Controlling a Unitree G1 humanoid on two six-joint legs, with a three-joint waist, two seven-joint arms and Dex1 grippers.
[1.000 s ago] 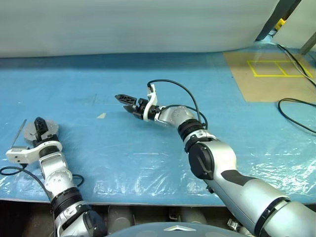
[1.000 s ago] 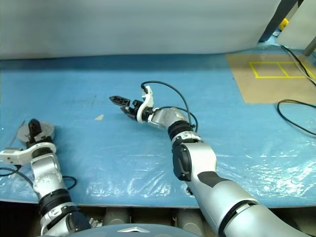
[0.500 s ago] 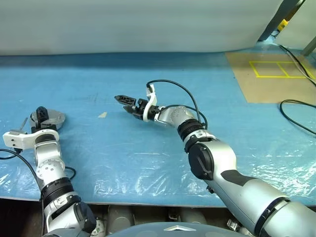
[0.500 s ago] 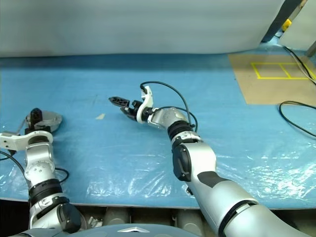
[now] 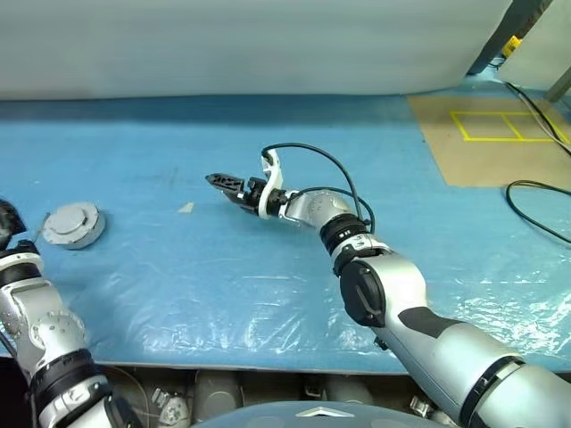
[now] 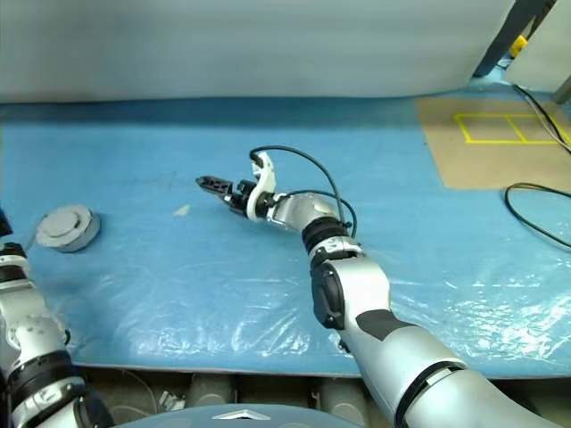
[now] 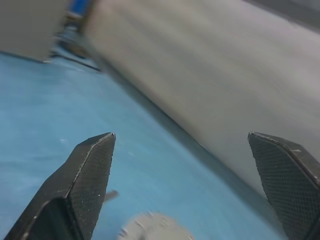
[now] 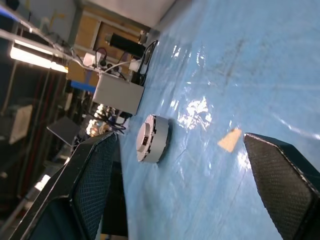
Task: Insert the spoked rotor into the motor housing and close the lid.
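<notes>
Housing lidded on counter; left hand wide, empty; right hand wide, empty, well apart

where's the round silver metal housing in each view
Left eye view: the round silver metal housing lies at far left on the blue plastic sheet.
Right eye view: far left again.
Left wrist view: at the bottom edge, between the fingers.
Right wrist view: left of centre.
Shared landmark: the small tan scrap, also in the right wrist view.
</notes>
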